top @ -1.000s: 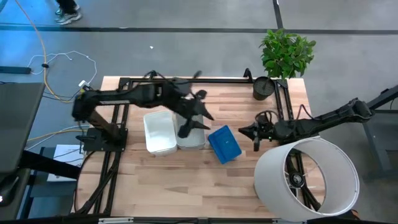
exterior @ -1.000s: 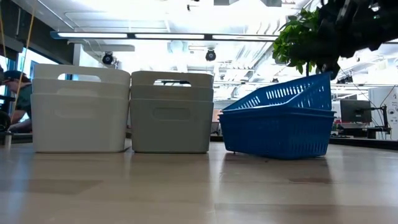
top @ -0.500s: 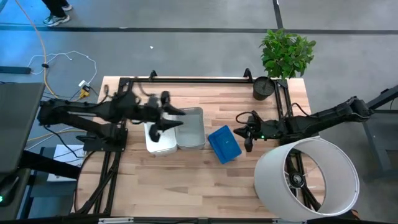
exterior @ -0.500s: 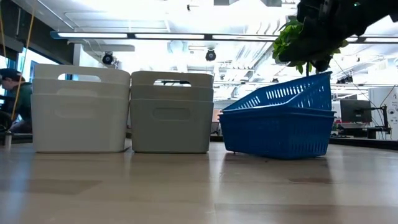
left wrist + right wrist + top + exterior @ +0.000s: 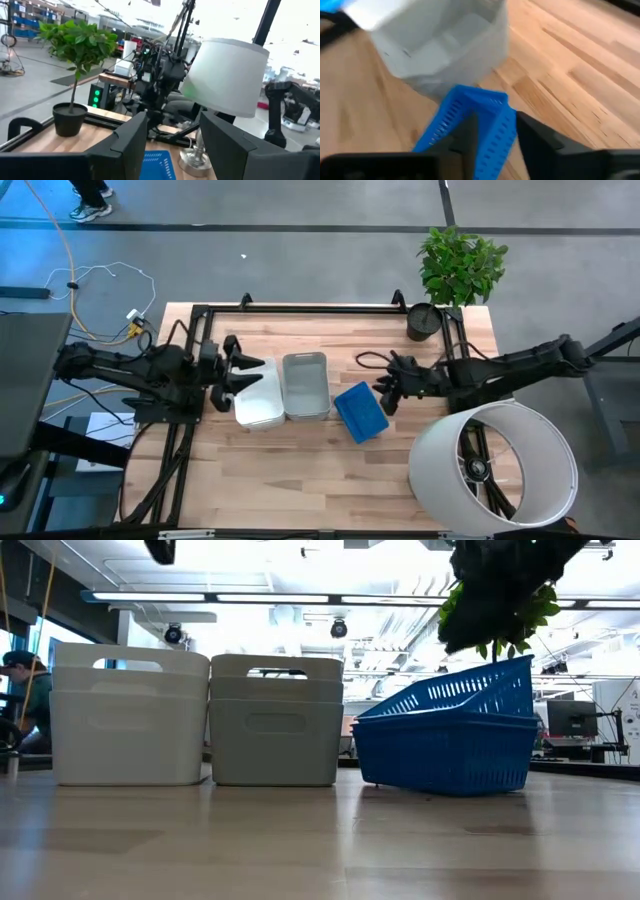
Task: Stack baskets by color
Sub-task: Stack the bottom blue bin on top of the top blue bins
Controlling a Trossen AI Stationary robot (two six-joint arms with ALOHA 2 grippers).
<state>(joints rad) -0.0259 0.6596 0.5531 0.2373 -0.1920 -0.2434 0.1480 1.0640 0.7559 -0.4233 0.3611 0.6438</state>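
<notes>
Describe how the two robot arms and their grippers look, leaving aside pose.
Both arms are black, slim and jointed, with dark cables running along them. The left gripper and right gripper each end in two dark fingers, broad and flat with angled tips in the wrist views. No markings or labels are visible on either arm.

White baskets [image 5: 130,715]: nested stack, upright, mid-desk.
Grey baskets [image 5: 276,720]: nested stack, upright, touching the white stack.
Blue baskets [image 5: 447,738]: perforated, nested, top one tilted, standing apart.
</notes>
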